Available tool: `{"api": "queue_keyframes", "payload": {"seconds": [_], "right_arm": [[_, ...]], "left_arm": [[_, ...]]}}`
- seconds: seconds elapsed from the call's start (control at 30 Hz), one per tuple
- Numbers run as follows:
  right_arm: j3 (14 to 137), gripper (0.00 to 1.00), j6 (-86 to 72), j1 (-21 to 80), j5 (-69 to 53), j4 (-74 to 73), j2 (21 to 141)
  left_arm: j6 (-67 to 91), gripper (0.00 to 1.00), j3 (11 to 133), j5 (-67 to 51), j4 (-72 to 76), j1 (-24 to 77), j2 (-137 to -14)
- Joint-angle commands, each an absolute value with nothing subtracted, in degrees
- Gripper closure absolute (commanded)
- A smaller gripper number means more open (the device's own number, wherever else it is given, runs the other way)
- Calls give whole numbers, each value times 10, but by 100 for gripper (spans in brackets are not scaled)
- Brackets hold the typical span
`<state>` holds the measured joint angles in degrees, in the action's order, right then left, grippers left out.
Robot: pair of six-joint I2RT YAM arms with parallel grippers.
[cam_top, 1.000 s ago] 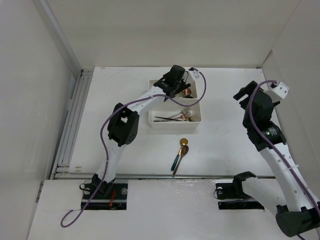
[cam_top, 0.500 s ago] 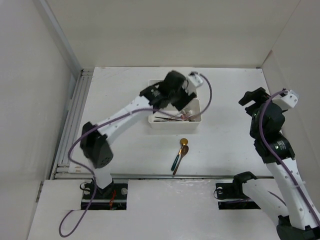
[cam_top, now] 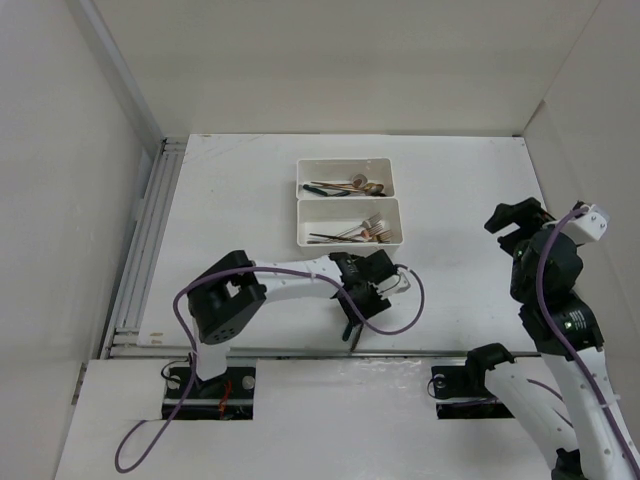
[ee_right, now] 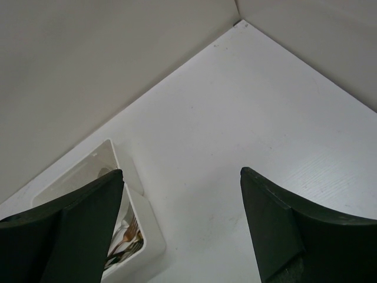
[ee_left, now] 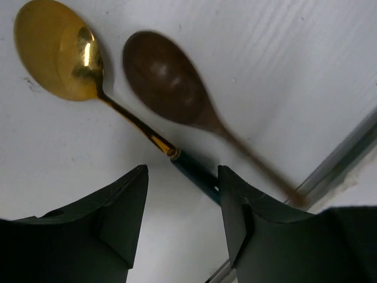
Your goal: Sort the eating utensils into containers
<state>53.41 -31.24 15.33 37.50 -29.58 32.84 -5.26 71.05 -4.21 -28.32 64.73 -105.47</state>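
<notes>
Two spoons lie loose on the table. In the left wrist view a gold spoon with a dark green handle lies beside a dark brown wooden spoon. My left gripper is open and low over them, and the green handle runs between its fingers, close to the right finger. From above, the left gripper hides most of both spoons. The far container and the near container each hold several utensils. My right gripper hangs open and empty at the right.
A metal rail runs along the table's near edge just behind the spoons' handles. The right wrist view shows the near container's wall with forks inside. White walls enclose the table on the left, back and right.
My left arm swung from over the far container down to the two spoons near the front edge, its jaws narrowing a little. The right arm drew back slightly to the right.
</notes>
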Motion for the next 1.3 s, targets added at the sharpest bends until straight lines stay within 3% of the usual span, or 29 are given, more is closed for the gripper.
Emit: {"api": "queue_keyframes", "payload": {"seconds": [0.0,0.2,0.43,0.47,0.53,0.8,0.9,1.13,1.27], "right_arm": [[547,15,-317,149,381,-326,312],[558,15,-317,149,405,-344,301],[570,15,-312,149,422,-350,290],[570,15,-307,149,422,-350,290],[570,15,-307,149,427,-350,290],[564,15,-307,149,427,-332,290],[559,15,-307,149,427,-319,290],[554,15,-307,149,409,-290,316],[554,15,-307,149,403,-271,338]], "left_arm": [[-4,53,710,-24,-252,647,-1057],[-4,63,682,15,-233,647,-1071],[-34,67,689,71,-274,669,-1109],[-39,83,689,71,-286,669,-1115],[-45,100,689,48,-302,675,-1127],[-52,100,695,50,-305,669,-1078],[-85,100,746,90,-320,656,-1063],[-175,100,989,136,-352,636,-1036],[-243,100,1033,188,-246,585,-1026]]}}
